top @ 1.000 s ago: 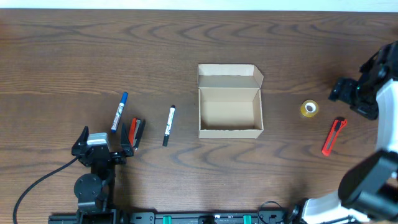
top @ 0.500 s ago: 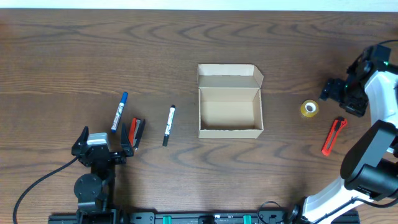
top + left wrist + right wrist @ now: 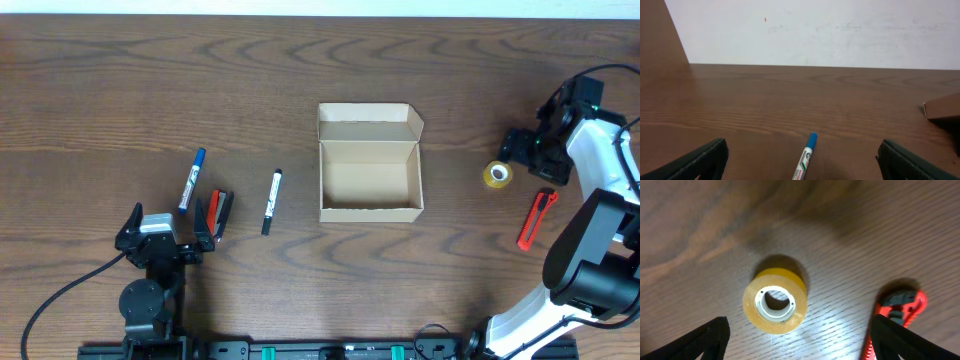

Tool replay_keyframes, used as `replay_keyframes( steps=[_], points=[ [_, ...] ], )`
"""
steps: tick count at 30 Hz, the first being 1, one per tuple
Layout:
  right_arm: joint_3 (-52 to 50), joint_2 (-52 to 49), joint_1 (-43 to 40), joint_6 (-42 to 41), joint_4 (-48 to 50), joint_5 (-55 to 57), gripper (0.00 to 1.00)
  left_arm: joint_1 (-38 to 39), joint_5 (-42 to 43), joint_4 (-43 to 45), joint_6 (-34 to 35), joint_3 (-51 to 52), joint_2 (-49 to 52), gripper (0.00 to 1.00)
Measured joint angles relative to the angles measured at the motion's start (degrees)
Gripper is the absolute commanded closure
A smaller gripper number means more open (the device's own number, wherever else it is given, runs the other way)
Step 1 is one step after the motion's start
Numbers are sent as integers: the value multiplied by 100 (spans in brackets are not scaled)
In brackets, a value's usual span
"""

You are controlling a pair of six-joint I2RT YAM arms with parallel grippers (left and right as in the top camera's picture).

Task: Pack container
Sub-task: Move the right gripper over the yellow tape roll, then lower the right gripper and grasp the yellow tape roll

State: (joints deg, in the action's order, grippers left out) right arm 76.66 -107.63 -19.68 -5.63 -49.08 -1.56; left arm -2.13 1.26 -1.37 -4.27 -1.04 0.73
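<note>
My right gripper (image 3: 799, 324) hangs over the tape (image 3: 775, 300), fingers spread wide and holding nothing. In the wrist view the roll lies flat, hole up, just ahead of the line between the fingers. It is round, so I need no wrist turn, only a short push forward and a drop. The cutter (image 3: 900, 307) lies just beside the right-hand finger and could get nudged. The box (image 3: 369, 178) sits mid-table with its lid folded back, well apart to the left of the tape. The left gripper (image 3: 801, 150) is also open and empty, raised by the blue marker (image 3: 806, 156), so the right arm is the one for this pick
</note>
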Motion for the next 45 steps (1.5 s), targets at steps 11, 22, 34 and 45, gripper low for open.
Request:
replay_keyframes(
  steps=[11,22,34,45],
  points=[
    [-72,-2,-2,0,52,-4,11,0,0,0,2,0,0,5],
    [-391,0,-151,-50,142,37,10,0,0,0,2,0,0,5],
    [-708,0,-201,-92,367,50,11,0,0,0,0,0,0,5],
    [-708,-2,-317,-160,551,55,11,0,0,-2,2,0,0,5]
  ],
)
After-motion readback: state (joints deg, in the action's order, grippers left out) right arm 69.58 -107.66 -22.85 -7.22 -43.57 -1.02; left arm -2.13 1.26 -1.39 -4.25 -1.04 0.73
